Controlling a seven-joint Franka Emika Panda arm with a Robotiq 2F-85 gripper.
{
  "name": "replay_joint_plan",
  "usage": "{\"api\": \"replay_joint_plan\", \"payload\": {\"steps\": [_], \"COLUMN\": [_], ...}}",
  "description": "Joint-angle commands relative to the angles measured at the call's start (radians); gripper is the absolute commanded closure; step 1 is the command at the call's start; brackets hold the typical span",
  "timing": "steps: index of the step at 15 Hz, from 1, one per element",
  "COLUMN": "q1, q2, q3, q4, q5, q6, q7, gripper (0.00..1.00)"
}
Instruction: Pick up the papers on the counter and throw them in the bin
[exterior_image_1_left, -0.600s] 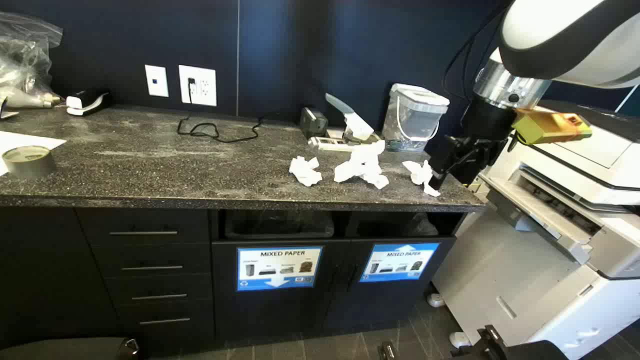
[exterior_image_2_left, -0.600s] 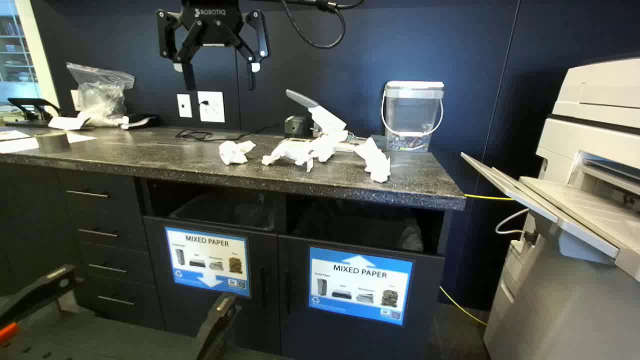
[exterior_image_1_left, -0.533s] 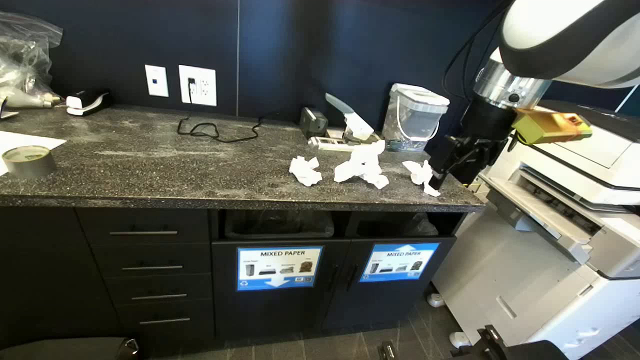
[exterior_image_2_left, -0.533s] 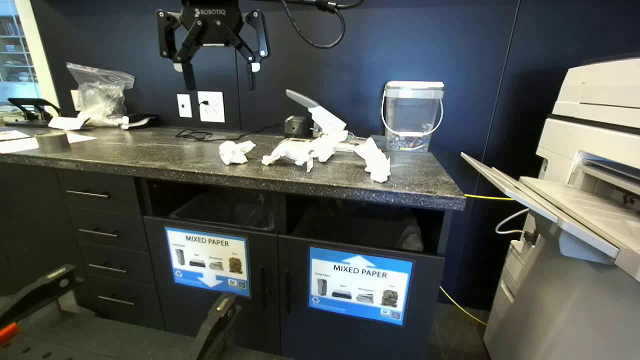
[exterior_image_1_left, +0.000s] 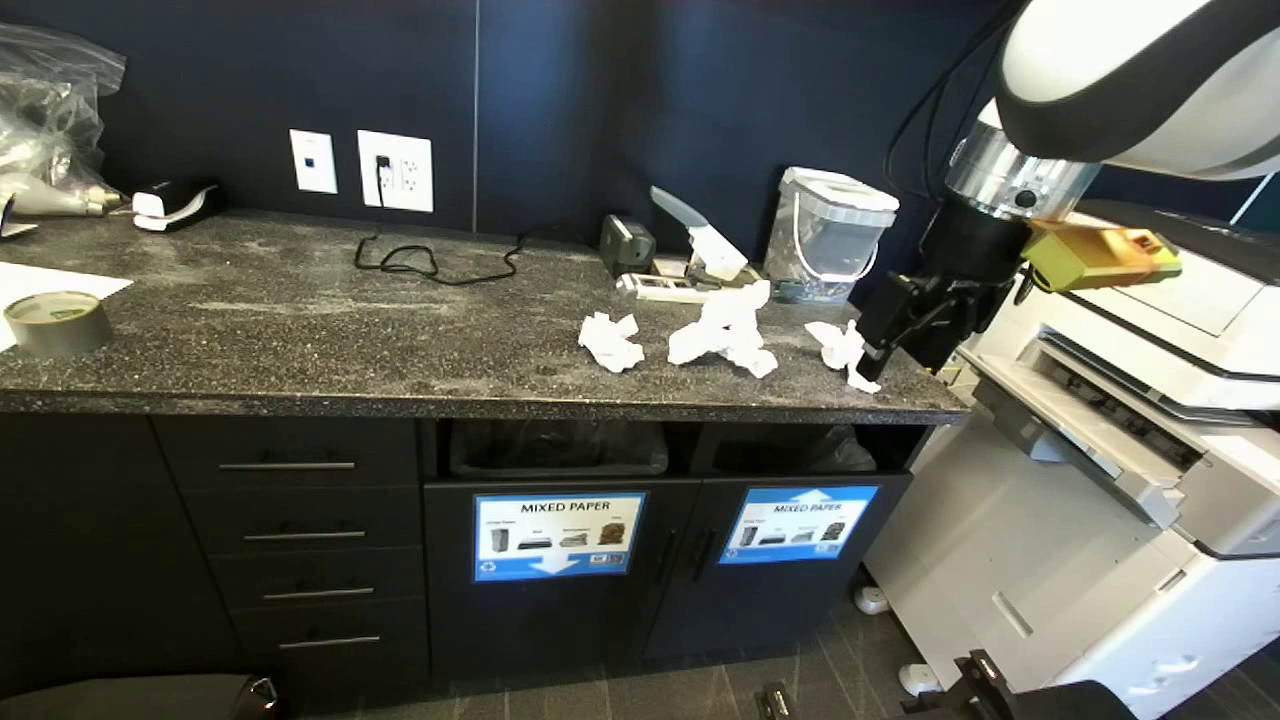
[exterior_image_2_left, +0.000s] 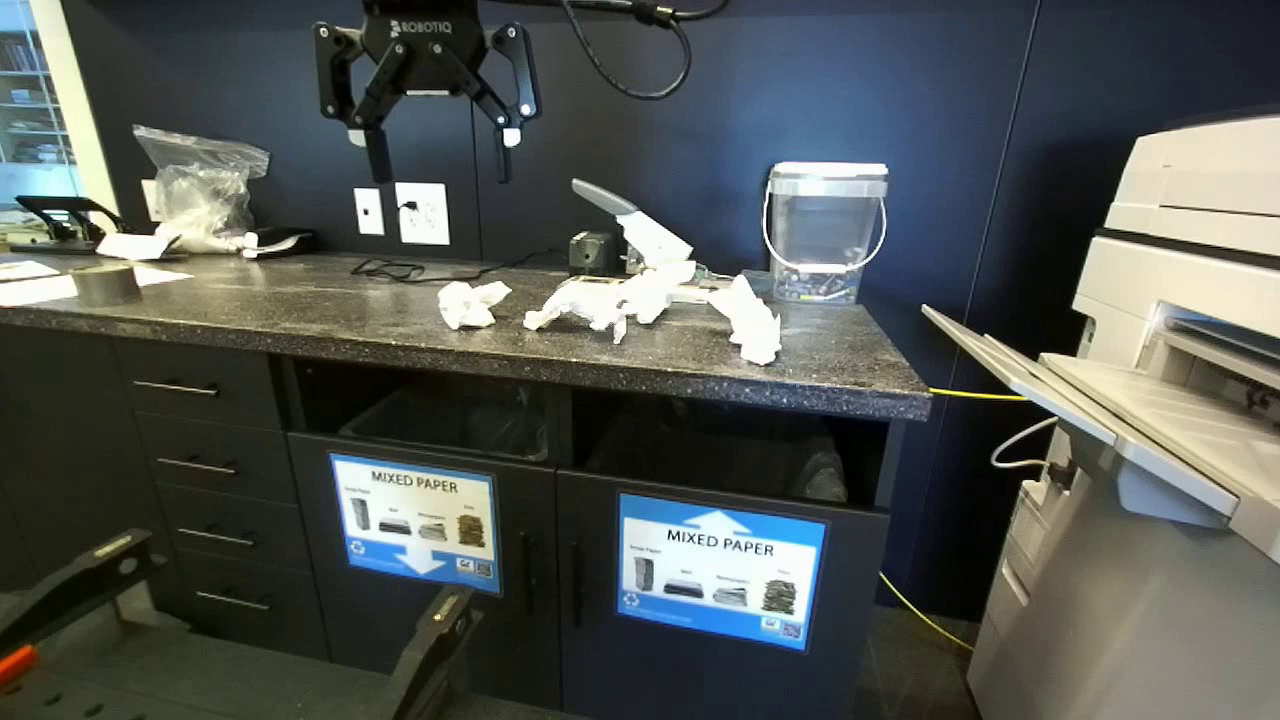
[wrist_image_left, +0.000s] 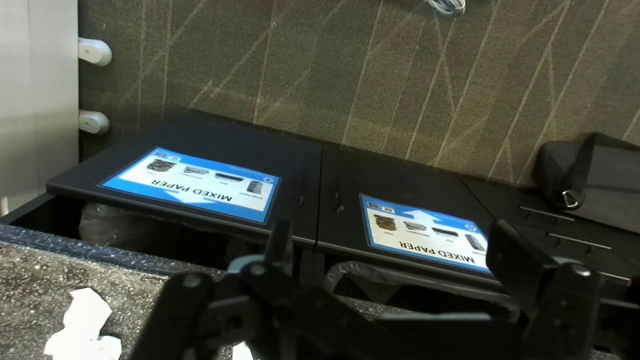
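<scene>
Several crumpled white papers lie on the dark speckled counter (exterior_image_1_left: 300, 345): a single wad (exterior_image_1_left: 611, 342), a middle cluster (exterior_image_1_left: 728, 330) and a wad near the right end (exterior_image_1_left: 838, 345). They also show in an exterior view as the single wad (exterior_image_2_left: 472, 304), cluster (exterior_image_2_left: 600, 303) and end wad (exterior_image_2_left: 752, 325). Two lined bins, one (exterior_image_2_left: 450, 420) and another (exterior_image_2_left: 715, 460), sit in openings under the counter. My gripper (exterior_image_2_left: 440, 165) is open and empty, well above the counter. In the wrist view its spread fingers (wrist_image_left: 392, 240) frame a bin opening, with one wad (wrist_image_left: 82, 327) at lower left.
A clear lidded bucket (exterior_image_2_left: 828, 230), a white-handled tool (exterior_image_2_left: 650, 240) and a small black box (exterior_image_2_left: 593, 253) stand behind the papers. A cord (exterior_image_1_left: 430, 265) lies farther along. A large printer (exterior_image_1_left: 1090, 520) stands beside the counter's end. Tape (exterior_image_1_left: 58, 322) lies at the far end.
My gripper has shifted only very slightly, a touch lower in an exterior view. The papers and everything else have not moved.
</scene>
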Motion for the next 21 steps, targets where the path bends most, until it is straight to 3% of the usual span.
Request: {"api": "replay_joint_plan", "payload": {"steps": [1, 9, 12, 15, 18, 21], "q1": [-0.019, -0.143, -0.163, -0.174, -0.243, -0.331], "q2": [0.058, 0.338, 0.473, 0.619, 0.731, 0.836], "q3": [-0.002, -0.058, -0.105, -0.126, -0.062, 0.01], "q4": [0.004, 0.084, 0.161, 0.258, 0.367, 0.506], "q5": [-0.034, -0.178, -0.162, -0.026, 0.15, 0.238], "q6": [0.087, 0.406, 0.519, 0.614, 0.625, 0.605], "q7": [0.02, 0.021, -0.033, -0.173, -0.347, -0.494], "gripper": [0.0, 0.0, 0.0, 0.0, 0.0, 0.0]}}
